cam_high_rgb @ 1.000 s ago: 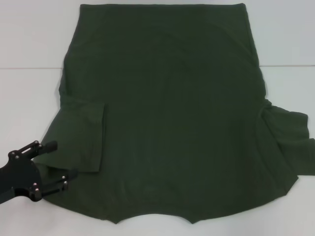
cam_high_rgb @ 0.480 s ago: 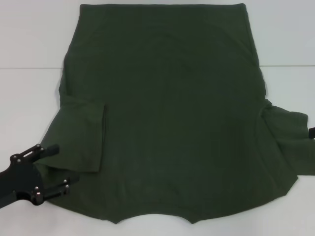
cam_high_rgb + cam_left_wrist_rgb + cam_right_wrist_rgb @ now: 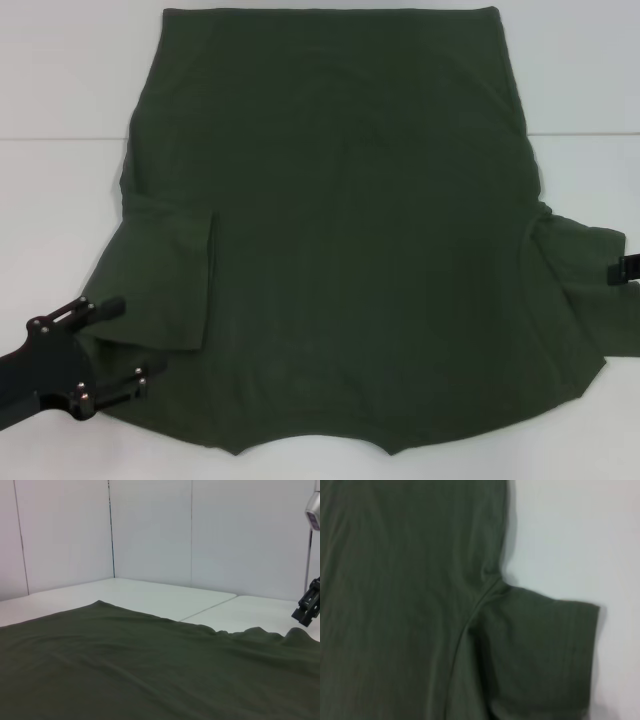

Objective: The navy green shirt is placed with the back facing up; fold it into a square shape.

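Head view: the navy green shirt (image 3: 340,230) is spread flat across a white tabletop (image 3: 60,90), plain side up, with its hem at the far edge and its neckline curve at the near edge. The shirt's left sleeve (image 3: 165,280) is seen folded inward onto the body, its cuff edge lying as a straight vertical line over the fabric. The right sleeve (image 3: 585,290) is spread outward onto the tabletop, with bunched wrinkles where it meets the body.

The left claw (image 3: 120,340) is seen at the near left corner, low over the shirt's shoulder edge, just beside the folded sleeve. Its two black fingers are held apart, one at the sleeve's near edge and the other nearer the robot, and no fabric is gripped between them. Whether the fingertips touch the cloth cannot be told.

The right claw (image 3: 625,268) is only partly seen at the right edge, at the outer end of the right sleeve; how far it is open cannot be told. From the left wrist it (image 3: 307,607) is seen hanging just above the far raised edge of the shirt (image 3: 150,670). From the right wrist, the spread sleeve (image 3: 540,650) and armpit seam are seen from above.
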Robot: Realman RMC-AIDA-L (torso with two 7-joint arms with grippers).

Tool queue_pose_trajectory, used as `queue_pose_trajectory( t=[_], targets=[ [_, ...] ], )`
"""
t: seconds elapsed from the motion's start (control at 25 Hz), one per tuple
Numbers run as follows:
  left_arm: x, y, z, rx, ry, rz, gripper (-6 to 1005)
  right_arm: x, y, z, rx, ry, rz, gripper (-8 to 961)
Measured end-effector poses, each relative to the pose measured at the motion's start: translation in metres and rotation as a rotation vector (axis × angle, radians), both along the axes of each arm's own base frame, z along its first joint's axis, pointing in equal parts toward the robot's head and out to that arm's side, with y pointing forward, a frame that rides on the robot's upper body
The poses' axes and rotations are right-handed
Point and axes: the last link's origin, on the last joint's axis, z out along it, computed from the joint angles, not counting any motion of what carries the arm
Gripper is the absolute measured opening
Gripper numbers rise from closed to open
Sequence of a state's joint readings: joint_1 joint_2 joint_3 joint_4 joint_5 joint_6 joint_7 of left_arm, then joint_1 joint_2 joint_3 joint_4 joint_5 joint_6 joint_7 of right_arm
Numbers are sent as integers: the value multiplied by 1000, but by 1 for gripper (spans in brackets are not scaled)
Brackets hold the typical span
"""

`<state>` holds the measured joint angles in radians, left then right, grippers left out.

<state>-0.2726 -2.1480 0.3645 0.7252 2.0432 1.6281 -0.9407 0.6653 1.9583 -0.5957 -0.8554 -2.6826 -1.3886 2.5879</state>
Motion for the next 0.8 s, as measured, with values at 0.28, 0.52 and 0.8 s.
queue_pose_trajectory(
  t=[0.28,0.52,0.8],
  targets=[
    [1,2,0,2,1,-2,855,-1,5,-14,-14,-1,7,906],
    [0,3,0,4,8,3,855,-3,7,-16,-19,-16,17,902],
    [0,3,0,3,10,4,854,-3,9,-17,-23,-34,27,898]
  ],
)
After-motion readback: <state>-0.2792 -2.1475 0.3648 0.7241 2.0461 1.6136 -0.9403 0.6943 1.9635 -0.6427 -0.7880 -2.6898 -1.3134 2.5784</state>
